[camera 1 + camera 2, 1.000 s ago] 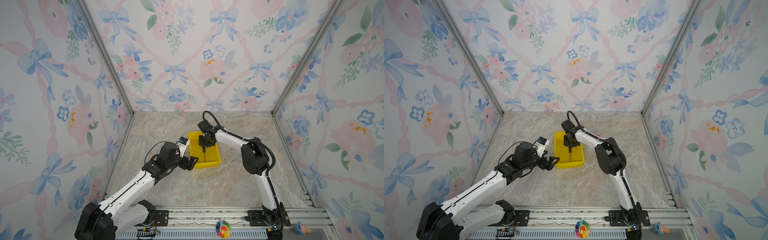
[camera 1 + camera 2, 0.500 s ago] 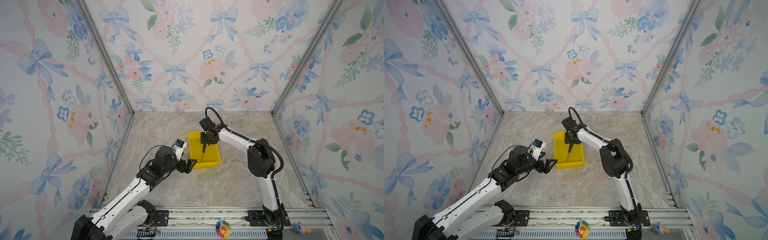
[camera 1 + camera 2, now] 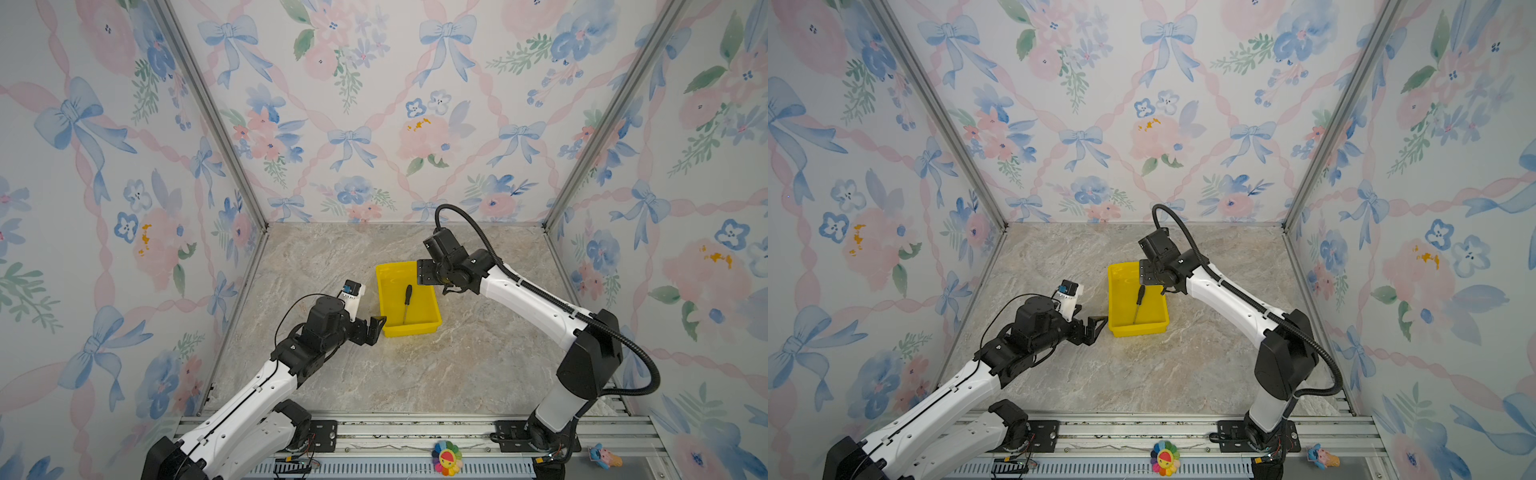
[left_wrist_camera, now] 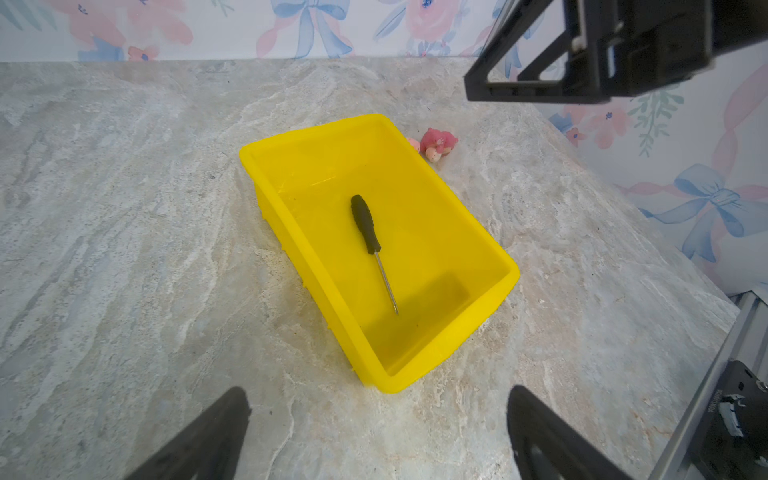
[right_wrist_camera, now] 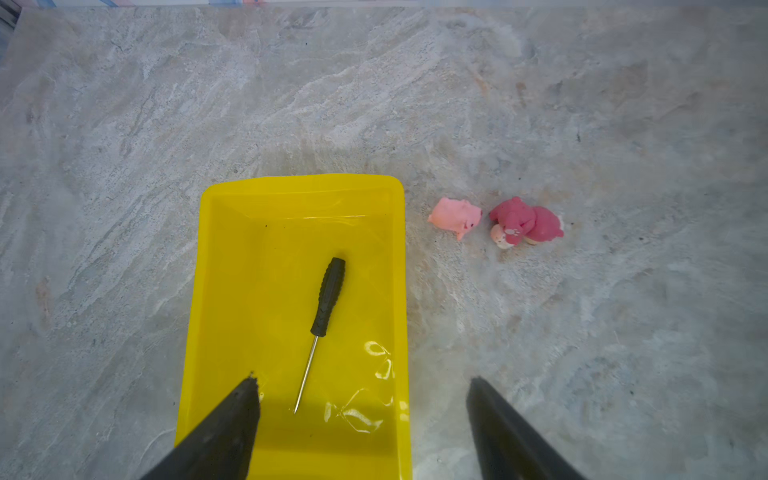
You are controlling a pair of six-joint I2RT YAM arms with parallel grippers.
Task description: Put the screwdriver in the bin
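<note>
The screwdriver (image 3: 407,302) (image 3: 1138,302), with a black handle and a thin silver shaft, lies flat on the floor of the yellow bin (image 3: 409,330) (image 3: 1138,330). Nothing touches it. My right gripper (image 3: 434,282) (image 3: 1152,282) hangs open above the bin's far right corner. In the right wrist view its empty jaws (image 5: 363,380) straddle the bin's wall (image 5: 299,180), with the screwdriver (image 5: 328,299) below. My left gripper (image 3: 376,326) (image 3: 1094,328) is open and empty beside the bin's near left corner. The left wrist view shows this gripper (image 4: 378,390), the bin's rim (image 4: 415,374) and the screwdriver (image 4: 370,232).
Two small pink toys (image 5: 455,216) (image 5: 525,222) lie on the marble table just beyond the bin; one also shows in the left wrist view (image 4: 438,143). Floral walls close three sides. The front rail carries a flower toy (image 3: 446,457) and another small toy (image 3: 604,457).
My right gripper has opened, let go of the screwdriver and drawn up and back to the right. The screwdriver now lies in the bin. The left arm has pulled back slightly.
</note>
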